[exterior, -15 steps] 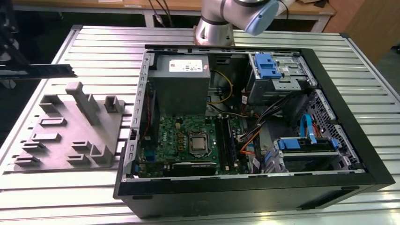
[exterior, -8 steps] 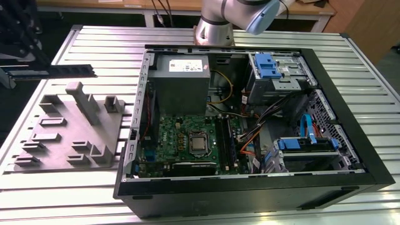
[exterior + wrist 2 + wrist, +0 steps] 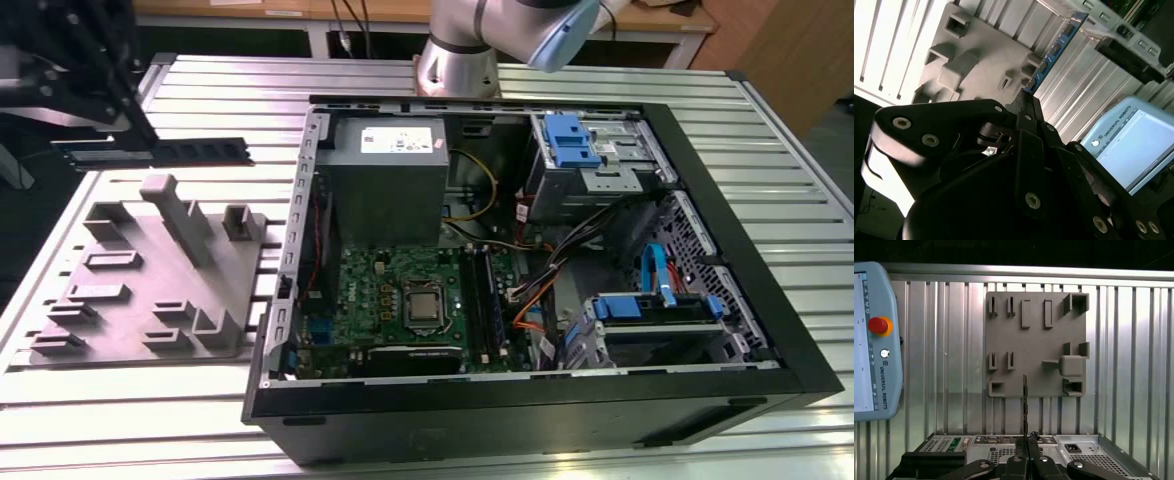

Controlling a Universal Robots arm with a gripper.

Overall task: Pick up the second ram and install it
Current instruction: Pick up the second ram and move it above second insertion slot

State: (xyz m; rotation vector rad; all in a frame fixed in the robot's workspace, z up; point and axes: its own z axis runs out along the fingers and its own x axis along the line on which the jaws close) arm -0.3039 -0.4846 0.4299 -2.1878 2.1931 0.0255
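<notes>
the middle of the second ram (image 3: pixel 1025 395) sits pinched in the jaws of the gripper (image 3: pixel 1027 442); that short hold may let it tilt and jam.

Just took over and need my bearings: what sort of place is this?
Probably a robotics lab bench for PC assembly: an open computer case lies on a slotted metal table beside a grey fixture tray, a teach pendant rests nearby, and the pincer grips the second ram.

One memory stick (image 3: pixel 200 151), one grey tray (image 3: pixel 238 268), one computer case (image 3: pixel 534 415), one control tablet (image 3: pixel 869 340), one robot arm (image 3: pixel 507 30).
</notes>
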